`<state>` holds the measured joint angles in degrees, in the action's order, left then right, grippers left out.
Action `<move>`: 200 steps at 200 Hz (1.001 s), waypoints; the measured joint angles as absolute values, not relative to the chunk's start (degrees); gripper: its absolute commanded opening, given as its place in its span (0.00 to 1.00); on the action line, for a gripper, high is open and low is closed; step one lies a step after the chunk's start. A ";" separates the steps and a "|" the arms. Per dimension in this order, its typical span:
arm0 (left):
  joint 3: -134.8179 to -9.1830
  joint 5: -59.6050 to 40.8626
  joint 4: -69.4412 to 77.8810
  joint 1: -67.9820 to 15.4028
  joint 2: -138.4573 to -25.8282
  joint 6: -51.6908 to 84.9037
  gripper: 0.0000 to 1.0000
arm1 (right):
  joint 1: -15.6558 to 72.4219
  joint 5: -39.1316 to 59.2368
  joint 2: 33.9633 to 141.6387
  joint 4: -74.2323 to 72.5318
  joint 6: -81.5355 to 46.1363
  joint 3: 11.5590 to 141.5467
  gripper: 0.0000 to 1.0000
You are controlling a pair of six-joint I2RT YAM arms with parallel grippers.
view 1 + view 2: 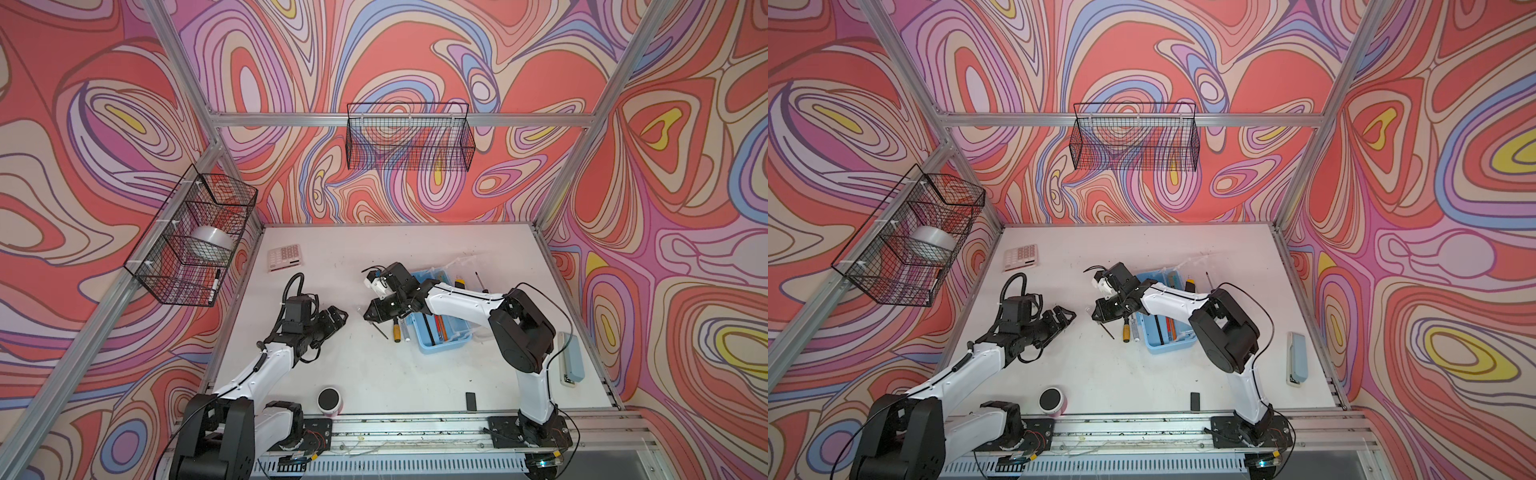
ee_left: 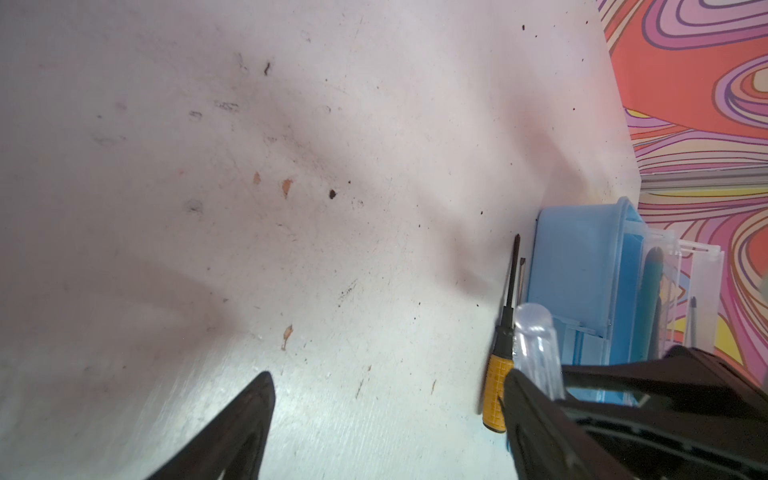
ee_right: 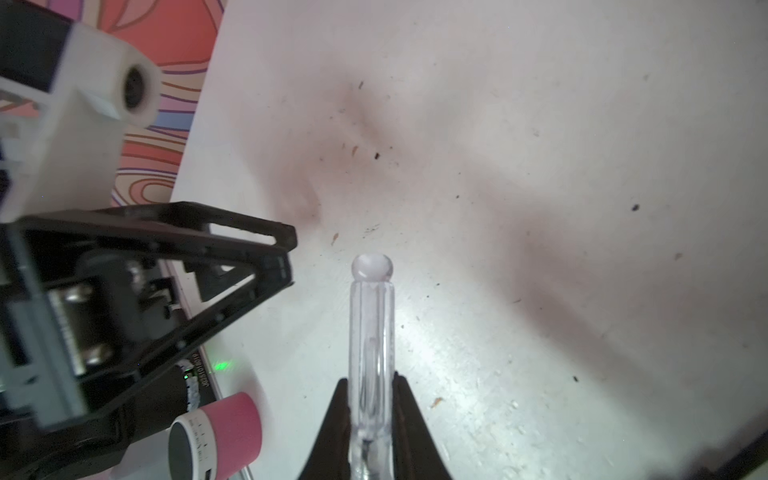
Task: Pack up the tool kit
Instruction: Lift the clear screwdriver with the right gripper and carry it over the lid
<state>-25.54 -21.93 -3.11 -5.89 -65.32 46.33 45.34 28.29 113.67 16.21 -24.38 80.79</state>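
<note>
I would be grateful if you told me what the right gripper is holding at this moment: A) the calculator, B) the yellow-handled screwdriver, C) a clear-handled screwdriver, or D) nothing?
C: in the right wrist view the right gripper is shut on a clear-handled screwdriver, while the yellow-handled screwdriver lies on the table beside the light blue case.

Swirly pink-orange walls (image 1: 415, 41) around a scuffed white table (image 1: 374, 374)
</note>
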 measured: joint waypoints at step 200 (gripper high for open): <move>-26.55 -21.93 -2.87 -5.89 -66.11 46.15 0.86 | 19.16 0.21 80.60 43.18 -16.23 72.71 0.00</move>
<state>-26.55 -21.93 -2.87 -5.89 -66.11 46.15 19.16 0.21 80.60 43.18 -16.23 72.71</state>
